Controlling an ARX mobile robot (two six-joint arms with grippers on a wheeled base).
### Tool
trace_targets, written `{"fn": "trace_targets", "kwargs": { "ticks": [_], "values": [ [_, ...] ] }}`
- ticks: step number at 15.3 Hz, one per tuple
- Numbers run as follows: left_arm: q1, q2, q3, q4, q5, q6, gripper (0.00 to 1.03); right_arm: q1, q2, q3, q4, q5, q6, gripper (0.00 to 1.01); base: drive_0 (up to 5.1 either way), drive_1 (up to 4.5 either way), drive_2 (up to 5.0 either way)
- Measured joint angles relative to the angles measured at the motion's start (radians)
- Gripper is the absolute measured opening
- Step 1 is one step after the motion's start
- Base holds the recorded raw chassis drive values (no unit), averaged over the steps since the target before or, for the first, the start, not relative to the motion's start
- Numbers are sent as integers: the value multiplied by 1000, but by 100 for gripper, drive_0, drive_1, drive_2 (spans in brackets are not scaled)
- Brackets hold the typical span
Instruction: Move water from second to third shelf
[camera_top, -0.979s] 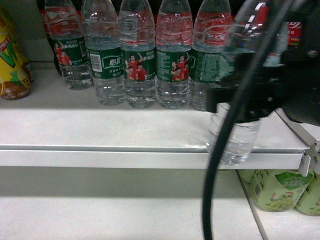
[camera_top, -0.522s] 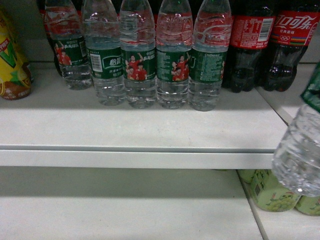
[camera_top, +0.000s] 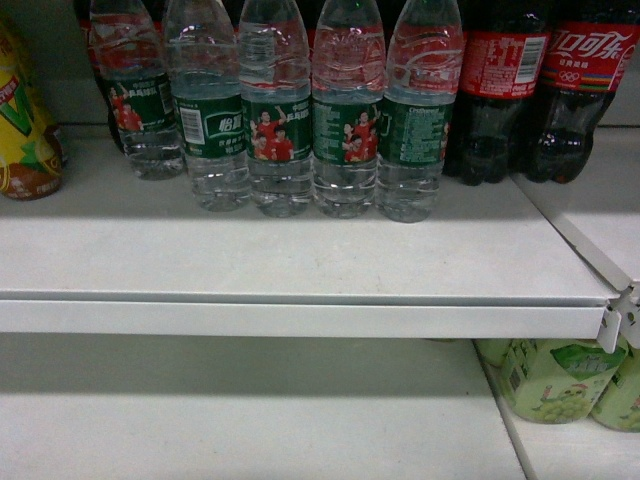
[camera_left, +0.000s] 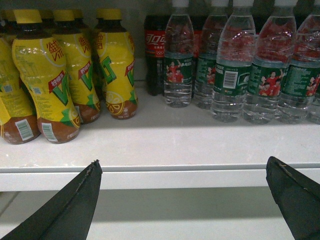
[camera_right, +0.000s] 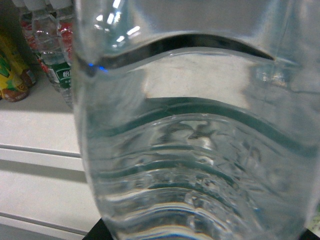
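Head view: the water bottle we are carrying was at the right edge of the frame half a second ago and the arm crossed the shelf front a second ago; now both are out of frame. Five water bottles (camera_top: 280, 110) remain in a row on the shelf (camera_top: 300, 300), cola bottles (camera_top: 540, 90) to their right at upper right, a yellow tea bottle (camera_top: 25, 130) at far left, green drink packs (camera_top: 550, 375) below at lower right.

The carried bottle (camera_right: 200, 140) now shows only in the right wrist view, filling nearly the whole frame, ribbed and clear, very close to the lens. Only the dark tips of the jaws are visible there, at the bottom edge; we judge the right gripper is clenched on the bottle since it sits fixed before the camera.

Left wrist view: the left gripper (camera_left: 185, 200) has its jaws released and wide apart at the lower corners, nothing between them, facing yellow tea bottles (camera_left: 70, 75) and the water row.

Meaning: bottle is off the second shelf, pick done, transfer under way. Placement on the third shelf not yet done. We cannot tell where the bottle sits relative to that shelf.
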Motion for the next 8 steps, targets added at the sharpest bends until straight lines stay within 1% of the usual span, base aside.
{"fn": "trace_targets", "kwargs": {
  "ticks": [1, 3, 4, 5, 7, 8],
  "values": [
    [0, 0, 0, 0, 0, 0, 98, 19, -1, 0, -10, 14, 6, 40, 0, 0, 0],
    [0, 0, 0, 0, 0, 0, 98, 79, -7, 0, -9, 51, 11, 40, 0, 0, 0],
    [0, 0, 0, 0, 0, 0, 98, 95, -10, 0, -6, 63, 11, 40, 0, 0, 0],
    [0, 0, 0, 0, 0, 0, 98, 92, -15, 0, -9, 78, 10, 40, 0, 0, 0],
    [0, 0, 0, 0, 0, 0, 98, 72, -32, 0, -24, 79, 11, 40, 0, 0, 0],
    [0, 0, 0, 0, 0, 0, 98, 72, -38, 0, -23, 80, 10, 40, 0, 0, 0]
  ]
}}
